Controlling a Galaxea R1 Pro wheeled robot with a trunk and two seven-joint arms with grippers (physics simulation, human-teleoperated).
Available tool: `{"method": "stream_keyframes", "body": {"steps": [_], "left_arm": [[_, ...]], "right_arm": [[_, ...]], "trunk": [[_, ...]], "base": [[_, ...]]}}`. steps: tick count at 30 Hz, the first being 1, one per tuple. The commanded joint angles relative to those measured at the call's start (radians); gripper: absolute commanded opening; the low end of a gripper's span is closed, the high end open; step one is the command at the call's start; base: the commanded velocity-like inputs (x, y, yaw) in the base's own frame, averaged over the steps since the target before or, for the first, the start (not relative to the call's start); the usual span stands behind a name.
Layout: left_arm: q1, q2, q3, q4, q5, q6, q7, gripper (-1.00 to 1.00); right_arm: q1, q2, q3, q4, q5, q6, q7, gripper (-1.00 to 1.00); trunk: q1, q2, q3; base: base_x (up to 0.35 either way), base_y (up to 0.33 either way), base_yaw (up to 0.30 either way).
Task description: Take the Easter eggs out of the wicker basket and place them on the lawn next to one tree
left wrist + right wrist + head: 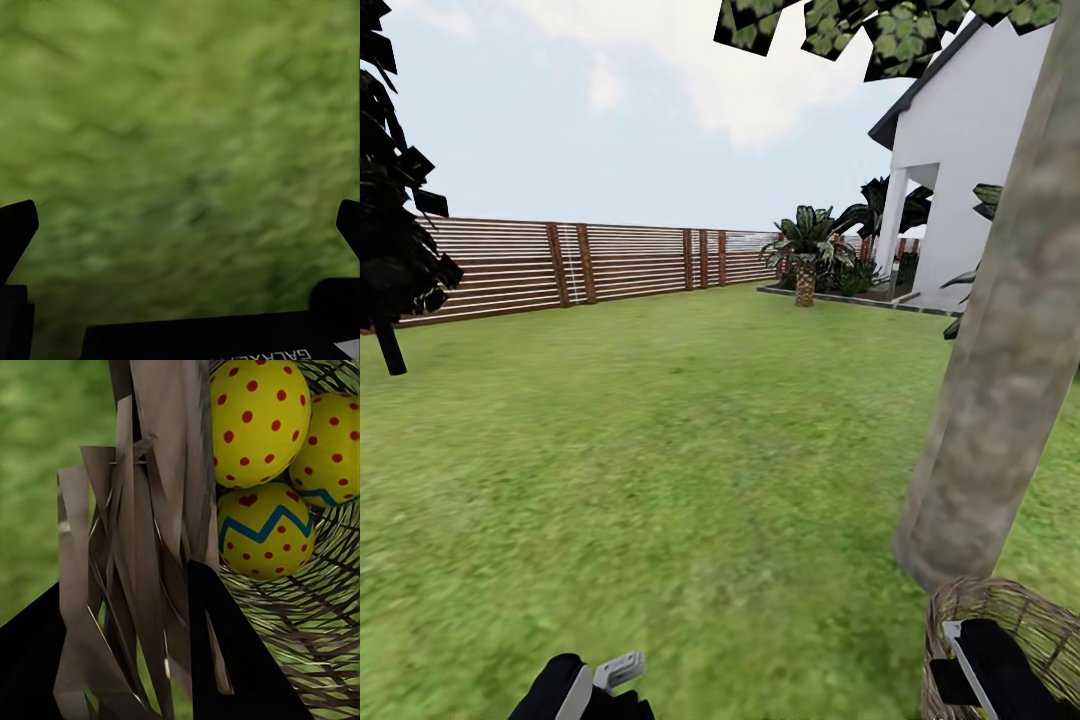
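A: Right, head view first: the wicker basket [1010, 640] sits on the lawn [660, 480] at the foot of the tree [1005, 380], touching or just short of its trunk. The right gripper [985, 665] hangs over the basket's mouth; the left gripper [595, 685] is well away from the basket, over bare grass. The fence [590, 262] and the white house [970, 170] stand far behind the tree.

B: Left wrist view?

A: Blurred grass, both dark fingers [16, 229] set wide apart with nothing between them. Mirrored lettering on the body reads "GALAXEA", cut off.

B: And the right wrist view?

A: Three Easter eggs [262, 536] huddle inside the basket, touching each other. The woven rim runs between the right gripper's dark fingers [229, 656], so whether they are spread or closed, I can't tell.
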Motion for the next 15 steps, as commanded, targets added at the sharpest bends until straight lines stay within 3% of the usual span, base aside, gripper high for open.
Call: {"method": "stream_keyframes", "body": {"steps": [1,8,9,15], "left_arm": [[-0.001,-0.001,0.005,-0.001,0.002,0.005,0.000,1.00],[0.000,-0.001,0.005,-0.002,0.002,0.005,0.000,1.00],[-0.001,-0.001,0.005,-0.002,0.002,0.005,0.000,1.00],[0.000,-0.001,0.005,-0.002,0.002,0.005,0.000,1.00]], "right_arm": [[0.000,0.000,-0.001,0.085,0.019,-0.086,0.005,-1.00],[0.000,0.000,-0.001,0.086,0.019,-0.086,0.005,-1.00],[0.000,0.000,-0.001,0.088,0.019,-0.087,0.006,1.00],[0.000,0.000,-0.001,0.104,0.019,-0.088,0.005,1.00]], "trunk": [[0.004,-0.008,-0.004],[0.004,-0.008,-0.004],[0.004,-0.008,-0.004],[0.004,-0.008,-0.004]], "base": [[0.000,0.000,0.000],[0.000,0.000,0.000],[0.000,0.000,0.000],[0.000,0.000,0.000]]}}
